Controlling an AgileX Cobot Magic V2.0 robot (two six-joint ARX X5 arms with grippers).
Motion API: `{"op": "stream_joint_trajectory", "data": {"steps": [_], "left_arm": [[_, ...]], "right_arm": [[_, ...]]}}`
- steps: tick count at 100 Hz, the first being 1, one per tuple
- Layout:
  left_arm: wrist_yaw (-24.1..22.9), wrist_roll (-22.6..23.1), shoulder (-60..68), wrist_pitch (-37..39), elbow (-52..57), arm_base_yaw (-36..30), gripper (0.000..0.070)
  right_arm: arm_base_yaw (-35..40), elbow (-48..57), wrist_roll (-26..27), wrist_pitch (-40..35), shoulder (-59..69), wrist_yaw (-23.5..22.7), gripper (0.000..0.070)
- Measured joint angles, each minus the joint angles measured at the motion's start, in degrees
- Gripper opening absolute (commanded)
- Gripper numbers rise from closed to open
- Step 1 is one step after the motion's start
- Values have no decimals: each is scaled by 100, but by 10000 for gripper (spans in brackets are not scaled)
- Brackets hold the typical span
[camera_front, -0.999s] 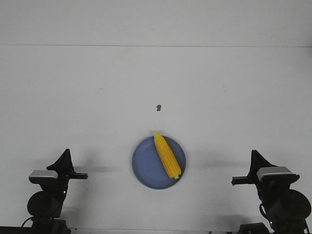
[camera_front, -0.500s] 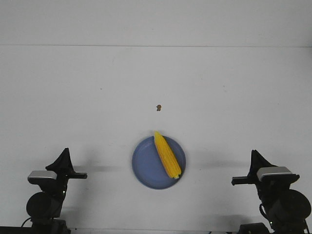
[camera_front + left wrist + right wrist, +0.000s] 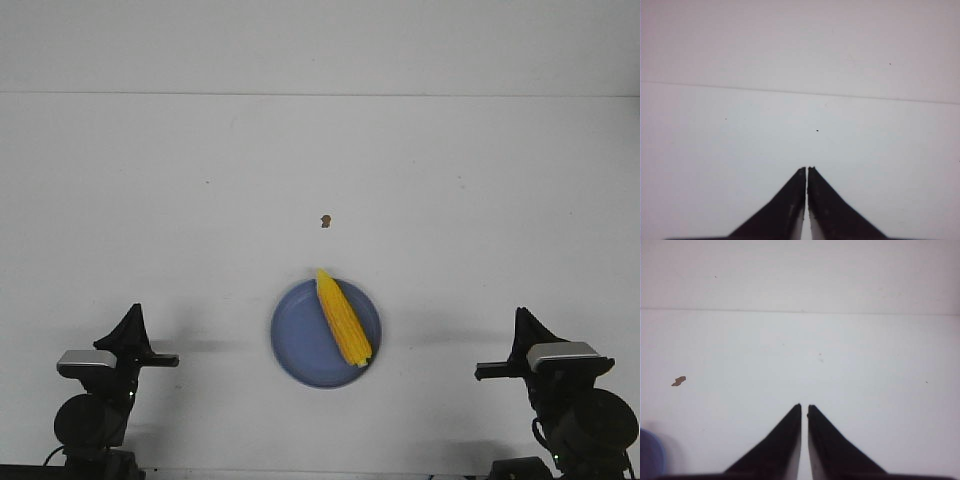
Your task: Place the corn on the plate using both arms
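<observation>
The yellow corn [image 3: 343,320] lies on the right half of the periwinkle-blue plate [image 3: 296,340], its pointed end over the far rim. My left gripper [image 3: 131,325] is folded back at the front left, shut and empty, well left of the plate. My right gripper [image 3: 522,325] is folded back at the front right, shut and empty, well right of the plate. The left wrist view shows only the shut gripper [image 3: 807,169] over bare table. The right wrist view shows the shut gripper [image 3: 804,406] and a sliver of the plate [image 3: 650,456].
A tiny brown speck [image 3: 325,220] lies on the white table beyond the plate; it also shows in the right wrist view [image 3: 678,381]. The table's far edge meets a white wall at the back.
The left wrist has risen very slightly. The corn, the plate and the right arm have not moved.
</observation>
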Motion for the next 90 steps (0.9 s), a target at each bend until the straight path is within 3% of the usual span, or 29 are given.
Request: {"op": "stream_joint_trajectory", "data": {"steps": [13,51,90], "left_arm": [[0,0,0,0,0,0,16],[0,0,0,0,0,0,16],[0,0,0,0,0,0,16]], "right_arm": [[0,-20,-72,142,-63,7,28],[-280,-1622,-131,2326,-1104,4,28],[-522,-2603,-120,3064,-1475,0,28]]}}
